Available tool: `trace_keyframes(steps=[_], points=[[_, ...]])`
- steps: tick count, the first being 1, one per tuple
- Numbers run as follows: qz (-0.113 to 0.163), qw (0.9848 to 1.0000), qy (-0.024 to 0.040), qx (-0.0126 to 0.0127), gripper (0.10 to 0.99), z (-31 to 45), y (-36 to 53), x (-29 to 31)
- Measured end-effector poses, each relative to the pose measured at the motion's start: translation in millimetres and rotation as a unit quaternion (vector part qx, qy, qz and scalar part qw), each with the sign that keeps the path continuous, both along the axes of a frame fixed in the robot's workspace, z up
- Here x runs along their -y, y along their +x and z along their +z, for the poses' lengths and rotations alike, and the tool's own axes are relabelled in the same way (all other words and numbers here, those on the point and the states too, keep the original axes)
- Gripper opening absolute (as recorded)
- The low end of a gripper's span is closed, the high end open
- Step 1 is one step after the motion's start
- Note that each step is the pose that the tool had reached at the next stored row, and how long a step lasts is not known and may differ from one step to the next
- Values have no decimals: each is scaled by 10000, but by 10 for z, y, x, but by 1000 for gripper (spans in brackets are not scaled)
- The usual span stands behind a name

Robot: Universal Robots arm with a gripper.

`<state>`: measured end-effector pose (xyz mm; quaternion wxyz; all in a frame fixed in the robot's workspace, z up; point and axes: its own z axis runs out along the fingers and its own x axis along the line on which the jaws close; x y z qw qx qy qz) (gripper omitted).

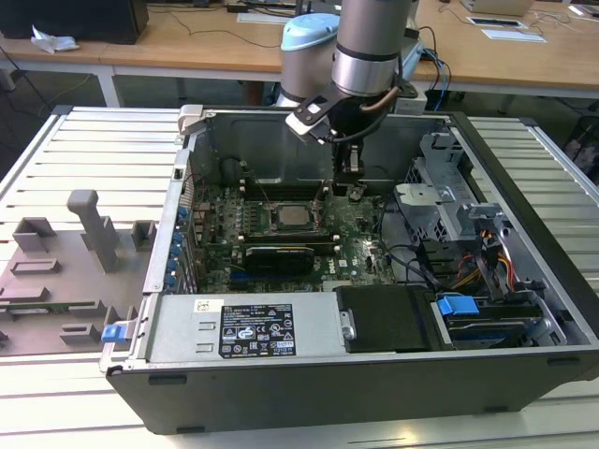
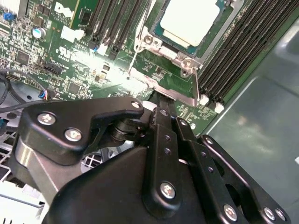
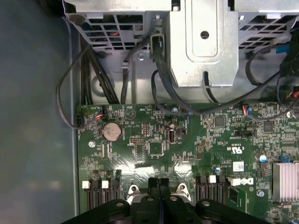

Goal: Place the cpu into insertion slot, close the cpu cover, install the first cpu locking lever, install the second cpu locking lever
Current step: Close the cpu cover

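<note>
slatted metal table point(image 1: 94, 150): open computer case point(image 1: 374, 393) at centre, grey fixture tray point(image 1: 56, 281) on exterior view's left.

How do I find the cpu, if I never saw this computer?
Inside the open computer case lies a green motherboard. Near its middle sits the cpu. It is a flat pale grey square, while its neighbours are long black slots.
</note>
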<state>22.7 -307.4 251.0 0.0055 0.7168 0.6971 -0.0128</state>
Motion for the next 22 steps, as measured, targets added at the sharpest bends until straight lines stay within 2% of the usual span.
trace_keyframes(steps=[5,12,22], points=[[0,10000,0,0,106,0,-81,0],[-1,10000,0,0,106,0,-240,0],[0,10000,0,0,106,0,-351,0]])
